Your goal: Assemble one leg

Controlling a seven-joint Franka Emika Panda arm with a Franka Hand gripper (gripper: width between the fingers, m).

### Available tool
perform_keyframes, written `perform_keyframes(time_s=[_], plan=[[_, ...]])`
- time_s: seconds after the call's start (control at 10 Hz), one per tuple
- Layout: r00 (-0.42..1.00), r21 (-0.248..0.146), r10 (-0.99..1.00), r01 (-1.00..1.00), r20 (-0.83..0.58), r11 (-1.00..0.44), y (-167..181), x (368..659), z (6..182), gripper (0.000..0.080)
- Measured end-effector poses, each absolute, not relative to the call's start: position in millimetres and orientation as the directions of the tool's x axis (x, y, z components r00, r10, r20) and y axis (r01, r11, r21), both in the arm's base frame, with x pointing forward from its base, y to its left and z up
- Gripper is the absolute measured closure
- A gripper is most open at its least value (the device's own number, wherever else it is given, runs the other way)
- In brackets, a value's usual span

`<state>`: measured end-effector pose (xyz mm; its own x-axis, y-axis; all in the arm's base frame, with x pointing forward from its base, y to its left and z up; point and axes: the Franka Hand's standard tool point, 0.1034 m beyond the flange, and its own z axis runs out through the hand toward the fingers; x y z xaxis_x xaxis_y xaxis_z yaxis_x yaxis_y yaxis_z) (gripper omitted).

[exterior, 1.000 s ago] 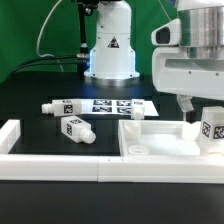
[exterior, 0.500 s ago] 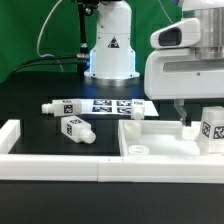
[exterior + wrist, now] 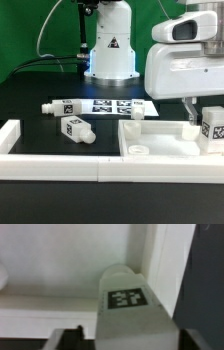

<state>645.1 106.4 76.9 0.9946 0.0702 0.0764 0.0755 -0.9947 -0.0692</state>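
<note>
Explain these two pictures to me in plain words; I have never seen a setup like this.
The large white machine is a robot arm; its gripper, a two-finger claw, is closing around a leg, a chunky white peg with a square code tag, over the flat white panel. One picture comes from a camera standing off the arm. The other comes from a camera on the wrist, looking down along that leg. On the black table lie three more loose legs and the marker board, a fixed sheet of tags.

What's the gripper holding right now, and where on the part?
The gripper holds nothing yet; its fingers are closing around a leg, by the end nearest the wrist camera; the other end points at the white panel.
</note>
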Motion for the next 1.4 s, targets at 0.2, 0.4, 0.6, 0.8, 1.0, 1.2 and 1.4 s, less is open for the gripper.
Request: perform_keyframes(time_s=[0.2,0.4,0.6,0.8,1.0,1.2,1.4], plan=[[0.997,-0.078,-0.040,-0.034,0.068,-0.996,106.7,644.9,76.5,0.0514],[0.981,-0.087,-0.184,-0.179,0.055,-0.980,106.8,644.7,76.3,0.0514],[0.882,-0.090,-0.470,-0.466,0.029,-0.880,106.6,643.6,75.8,0.0514],[0.713,-0.091,-0.702,-0.699,0.000,-0.710,107.2,642.4,74.8,0.0514],[0.410,-0.100,-0.911,-0.910,-0.050,-0.404,107.3,641.9,74.1,0.0514],[0.228,-0.096,-0.970,-0.971,-0.082,-0.220,106.9,640.9,73.7,0.0512],[0.309,-0.100,-0.948,-0.948,-0.072,-0.301,106.5,640.7,73.4,0.0511]])
